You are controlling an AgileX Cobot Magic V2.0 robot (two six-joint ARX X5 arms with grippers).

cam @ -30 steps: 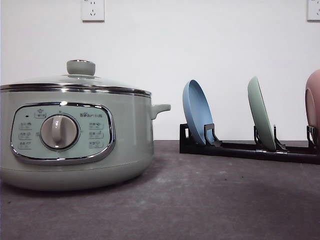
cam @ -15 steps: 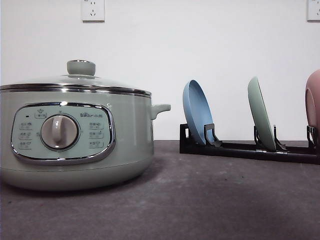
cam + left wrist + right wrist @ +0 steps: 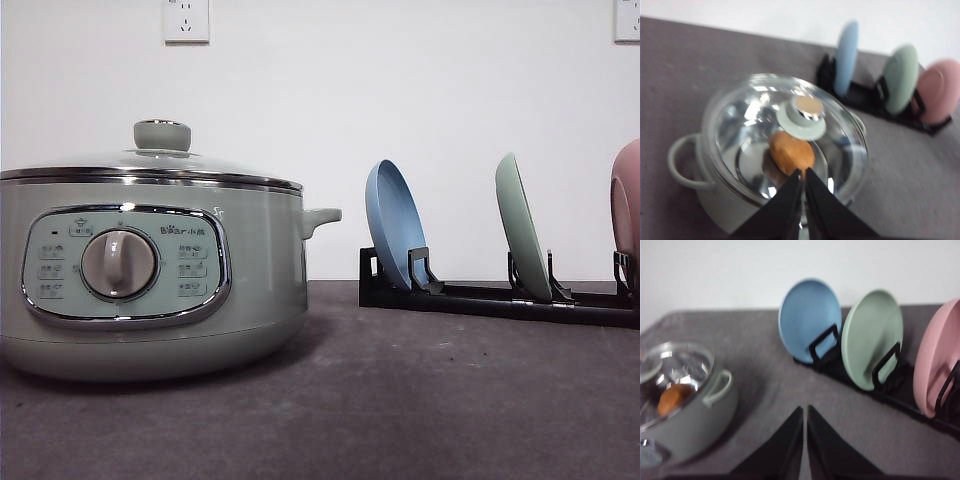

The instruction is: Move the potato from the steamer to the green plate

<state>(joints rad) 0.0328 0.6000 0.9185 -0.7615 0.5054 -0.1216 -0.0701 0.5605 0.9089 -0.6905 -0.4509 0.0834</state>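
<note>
The pale green steamer (image 3: 150, 270) stands at the left of the table with its knobbed glass lid (image 3: 800, 117) on. Through the lid I see the orange-brown potato (image 3: 791, 152) inside the pot, also visible as the potato (image 3: 674, 397) in the right wrist view. The green plate (image 3: 522, 240) stands upright in a black rack (image 3: 490, 298), between a blue plate (image 3: 393, 225) and a pink plate (image 3: 627, 215). My left gripper (image 3: 803, 175) hovers in front of the steamer, fingers shut and holding nothing. My right gripper (image 3: 805, 412) hangs shut over the table in front of the rack.
The steamer has a side handle (image 3: 682, 160) on one side and a small handle (image 3: 320, 217) toward the rack. Dark grey tabletop (image 3: 450, 400) lies between the steamer and the rack. A white wall with power sockets (image 3: 186, 20) stands behind.
</note>
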